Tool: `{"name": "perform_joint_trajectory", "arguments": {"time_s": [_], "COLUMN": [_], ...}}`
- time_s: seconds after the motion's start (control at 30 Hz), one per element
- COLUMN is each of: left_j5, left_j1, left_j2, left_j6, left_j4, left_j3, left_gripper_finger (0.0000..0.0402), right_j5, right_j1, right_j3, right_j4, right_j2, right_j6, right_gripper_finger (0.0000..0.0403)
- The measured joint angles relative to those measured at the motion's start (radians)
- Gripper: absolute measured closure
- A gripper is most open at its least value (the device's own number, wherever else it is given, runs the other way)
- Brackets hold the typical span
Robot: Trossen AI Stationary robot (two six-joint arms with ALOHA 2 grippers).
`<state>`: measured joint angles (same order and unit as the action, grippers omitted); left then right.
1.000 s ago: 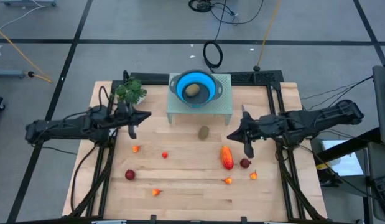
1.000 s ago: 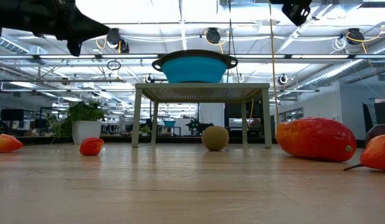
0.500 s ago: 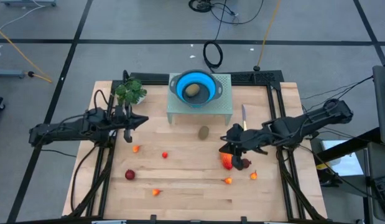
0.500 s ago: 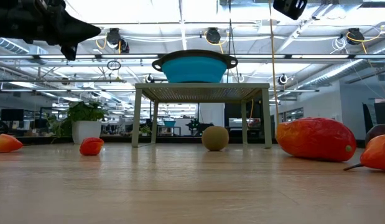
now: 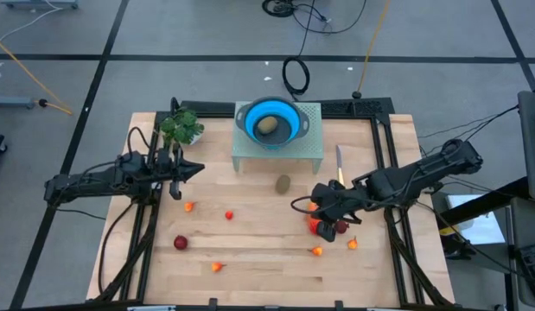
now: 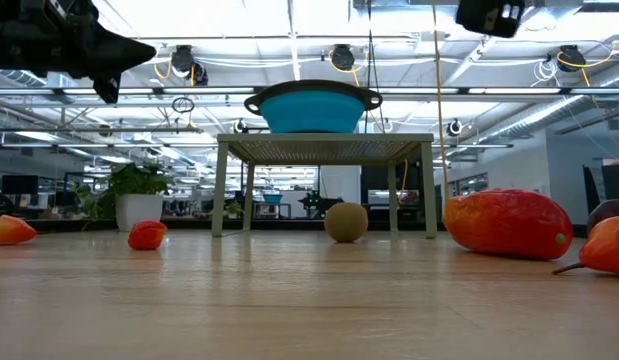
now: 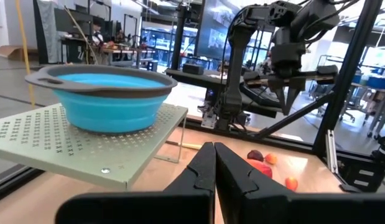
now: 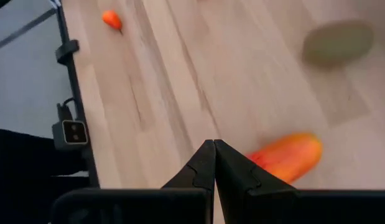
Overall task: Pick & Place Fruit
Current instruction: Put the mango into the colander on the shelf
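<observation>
The fruit lies scattered on the wooden table [image 5: 250, 285]. A long orange-red piece [image 5: 315, 226] [image 8: 285, 155] lies right of centre, and a brown kiwi [image 5: 283, 183] [image 6: 346, 221] rests near the middle. A paler oval piece [image 5: 267, 126] sits in the blue bowl [image 5: 269, 111]. Two dark red round pieces [image 5: 181, 243] [image 5: 340, 227] and several tiny orange-red ones [image 5: 189, 206] lie about. My right gripper [image 5: 317, 212] [image 8: 212, 147] is shut, tipped down, hovering over the long piece. My left gripper [image 5: 198, 168] [image 7: 213, 147] is shut, level, above the table's left part.
The bowl stands on a pale green perforated stand [image 5: 280, 149] at the table's far middle. A green leafy bunch [image 5: 181, 127] sits at the far left. A slim yellow-handled knife [image 5: 340, 160] lies right of the stand. Bare wood lies along the near edge.
My right gripper has moved toward the table's near edge, tipping downward and rolling, and now hangs over the long orange-red piece. My left gripper has drawn back a little toward the left edge and sunk slightly. No fruit has moved.
</observation>
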<state>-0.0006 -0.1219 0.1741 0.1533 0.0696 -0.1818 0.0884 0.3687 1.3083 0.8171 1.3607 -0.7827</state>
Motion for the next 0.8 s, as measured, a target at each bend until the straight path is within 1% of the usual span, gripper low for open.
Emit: {"name": "perform_joint_trajectory", "arguments": {"time_s": [0.07, 0.17, 0.3, 0.47, 0.6, 0.8], "left_j5": [0.0, -0.01, -0.019, -0.019, 0.004, 0.044], "left_j1": [0.0, 0.0, 0.0, 0.0, 0.0, 0.0], "left_j2": [0.0, 0.0, 0.0, 0.0, 0.0, 0.0], "left_j6": [-0.001, -0.013, -0.029, -0.046, -0.039, -0.02], "left_j4": [-0.006, -0.032, -0.022, -0.014, -0.014, -0.014], "left_j3": [0.0, 0.0, 0.0, 0.0, 0.0, 0.0], "left_gripper_finger": [0.0401, 0.0401, 0.0401, 0.0401, 0.04, 0.0399], "right_j5": [-0.036, -0.053, -0.113, -0.117, -0.116, -0.116], "right_j1": [-0.002, -0.002, -0.008, -0.009, -0.024, -0.057], "right_j3": [0.001, 0.001, -0.001, -0.006, -0.006, -0.006], "right_j4": [0.017, 0.08, 0.13, 0.128, 0.129, 0.164], "right_j2": [0.008, 0.013, 0.018, 0.016, 0.017, 0.017], "right_j6": [-0.044, -0.108, -0.174, -0.249, -0.335, -0.41], "right_gripper_finger": [0.0403, 0.0403, 0.0403, 0.0397, 0.0371, 0.0305]}}
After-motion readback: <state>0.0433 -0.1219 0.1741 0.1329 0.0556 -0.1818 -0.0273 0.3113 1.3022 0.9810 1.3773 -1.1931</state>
